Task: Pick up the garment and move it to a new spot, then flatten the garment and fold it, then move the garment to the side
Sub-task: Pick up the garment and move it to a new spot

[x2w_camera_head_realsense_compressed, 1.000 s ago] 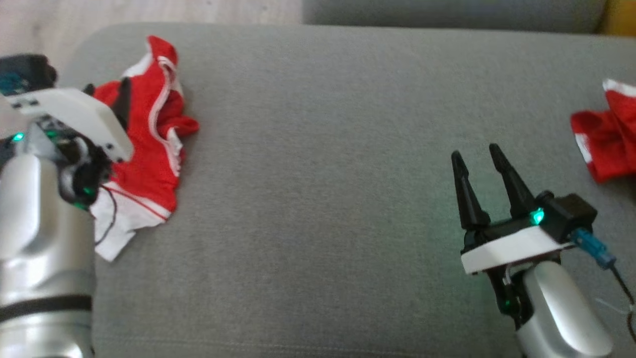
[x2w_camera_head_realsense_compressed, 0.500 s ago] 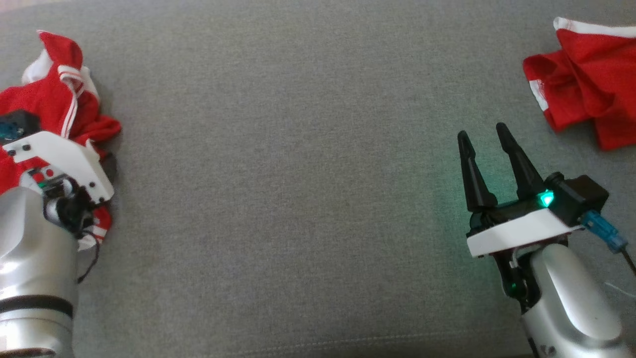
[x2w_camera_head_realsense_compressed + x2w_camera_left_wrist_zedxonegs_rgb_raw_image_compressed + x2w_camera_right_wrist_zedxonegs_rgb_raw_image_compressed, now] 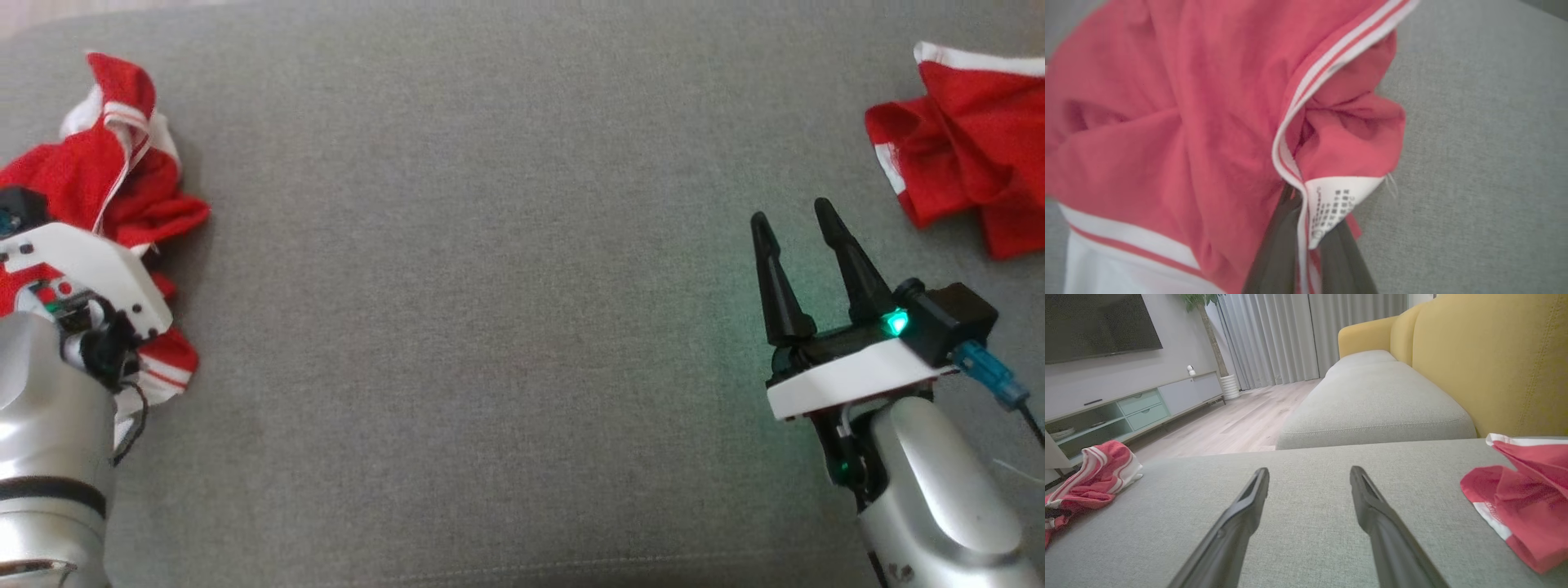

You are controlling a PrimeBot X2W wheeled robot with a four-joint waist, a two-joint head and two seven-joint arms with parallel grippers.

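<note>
Your left pincer [image 3: 1302, 212] is clamped on a white-trimmed fold of the red garment [image 3: 122, 180], which lies bunched at the sofa cushion's [image 3: 490, 286] left edge. Your right pincer [image 3: 789, 210] hovers open, near a second red garment [image 3: 963, 155] at the far right corner.

i get soft even daylight, faint shadows; green glow tints the cushion [image 3: 710, 359]; garment [image 3: 1167, 122] washed-out and blurry at left wrist.

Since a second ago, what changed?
The left gripper shut its jaws on the red-and-white garment, at its striped edge by the care label. The head camera also shifted. The right gripper stays open over the grey sofa cushion; the second red garment lies unmoved.
</note>
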